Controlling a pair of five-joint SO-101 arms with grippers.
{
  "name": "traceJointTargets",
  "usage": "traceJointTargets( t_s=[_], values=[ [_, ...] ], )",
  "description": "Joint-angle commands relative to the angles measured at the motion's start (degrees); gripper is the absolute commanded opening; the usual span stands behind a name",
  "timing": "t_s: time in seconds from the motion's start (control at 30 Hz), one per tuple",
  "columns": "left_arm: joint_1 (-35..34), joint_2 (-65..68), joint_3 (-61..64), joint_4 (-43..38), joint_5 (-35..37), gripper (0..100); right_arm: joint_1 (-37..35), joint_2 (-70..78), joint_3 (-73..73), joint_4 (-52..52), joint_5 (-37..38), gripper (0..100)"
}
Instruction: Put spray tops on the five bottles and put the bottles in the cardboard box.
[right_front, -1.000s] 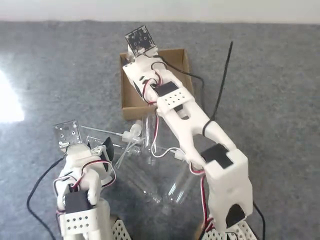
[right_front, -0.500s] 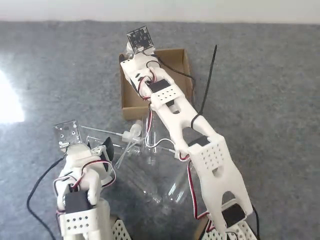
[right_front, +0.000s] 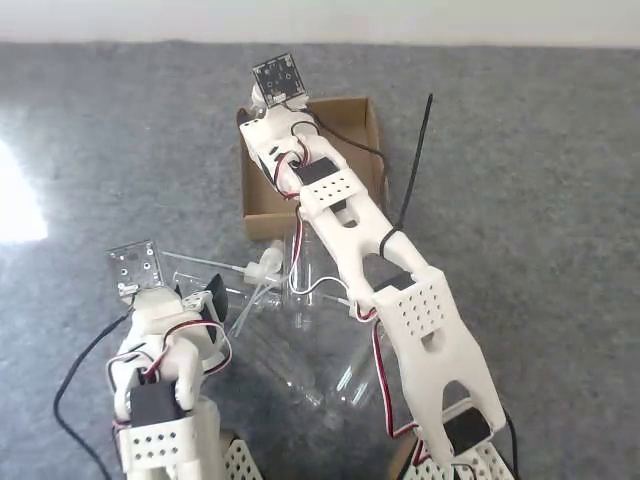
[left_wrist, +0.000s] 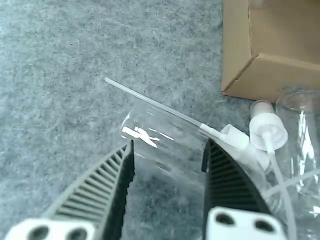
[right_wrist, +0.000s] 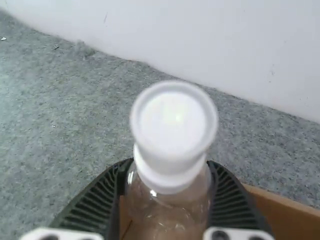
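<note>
Right wrist view: clamping right fingers (right_wrist: 92, 205) on a capped bottle (right_wrist: 170, 170) over the cardboard box (right_wrist: 287, 212); left wrist view: holding left fingers (left_wrist: 105, 195) apart around a lying bottle (left_wrist: 165, 147).

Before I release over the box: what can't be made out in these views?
- Inside of the cardboard box, high view: the right arm covers most of it; bottles inside cannot be counted.
- Base of the bottle in the right pincer, right wrist view: cut off by the picture's edge.
- Clear bottles on the table, high view: overlapping, partly under that arm; number unclear.
</note>
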Motion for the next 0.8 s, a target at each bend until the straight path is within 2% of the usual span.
traceJointTargets(
  t_s=[0.0, 0.2, 0.77],
  values=[
    [0.0, -0.62, -0.48, 0.18, 0.7, 21, 0.75, 1.01, -3.16, 0.92, -0.44, 11.3],
    [0.0, -0.62, -0.48, 0.18, 0.7, 21, 0.04, 1.54, -3.16, 4.79, 4.13, 11.3],
    [0.0, -0.62, -0.48, 0.18, 0.7, 21, -0.57, 1.54, -3.25, 9.36, 4.4, 13.0]
  ],
)
